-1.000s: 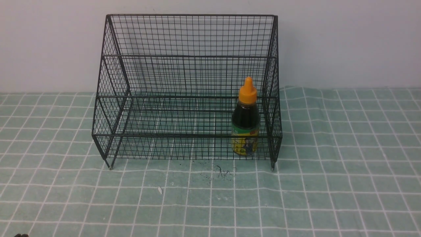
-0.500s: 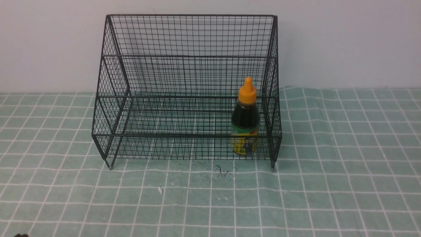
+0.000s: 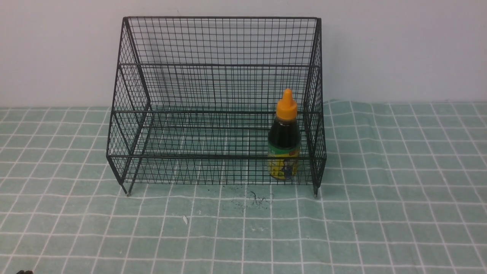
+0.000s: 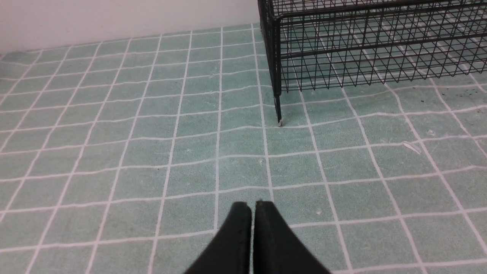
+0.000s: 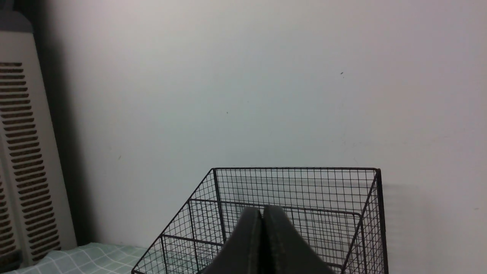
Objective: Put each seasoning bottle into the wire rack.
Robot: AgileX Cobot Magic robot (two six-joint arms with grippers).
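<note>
Covering the whole work surface, a pale green cloth with white grid lines (image 3: 380, 228) lies under both arms, and a plain white wall (image 3: 399, 49) stands behind it. The large black wire-mesh rack with a tall back and two stepped tiers (image 3: 217, 42) stands on the cloth against this wall, ahead of both grippers. A white panel with rows of slots (image 5: 23, 152) stands by the wall, to the side of the rack.

The left gripper (image 4: 253, 208) is low over the cloth. Its two black fingers are pressed together and nothing is between them. The front foot at the left end of the rack is ahead of its fingertips, apart from them.

The right gripper (image 5: 262, 213) is raised and points toward the wall. Its fingers are also fully closed and hold nothing. The top edge of the rack is in front of it, further away.

The small seasoning bottle of dark liquid with a green-and-yellow label (image 3: 283, 137) stands upright in the lower front tier, at the right end of the rack, well apart from both grippers. Its orange pointed cap (image 3: 286, 104) rises above the front rail.

Some dark scribble marks (image 3: 258, 199) and a small white fleck (image 3: 185, 219) are on the cloth just in front of the rack.
</note>
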